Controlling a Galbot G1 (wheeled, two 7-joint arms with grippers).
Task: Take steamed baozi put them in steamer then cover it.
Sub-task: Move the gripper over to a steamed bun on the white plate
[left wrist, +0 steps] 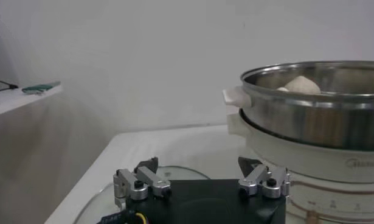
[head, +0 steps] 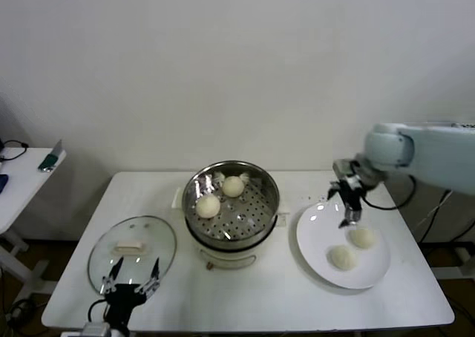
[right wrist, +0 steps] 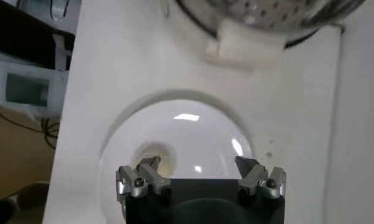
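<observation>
The steel steamer (head: 256,222) stands mid-table with two baozi inside, one at the back (head: 234,186) and one on the left (head: 208,205). Two more baozi (head: 361,237) (head: 341,257) lie on the white plate (head: 319,229) to the right. My right gripper (head: 348,218) is open and empty, just above the plate's far side, beside the farther bun. In the right wrist view the gripper (right wrist: 199,163) hangs over the plate (right wrist: 187,134) with a bun (right wrist: 151,153) by one finger. The glass cover (head: 132,252) lies flat on the left. My left gripper (head: 132,283) is open above its near edge.
The left wrist view shows the steamer (left wrist: 314,115) with a bun (left wrist: 303,84) inside, the lid glass (left wrist: 174,173) under the gripper (left wrist: 199,165). A side table (head: 22,174) stands far left. The steamer's base handle (right wrist: 244,49) shows in the right wrist view.
</observation>
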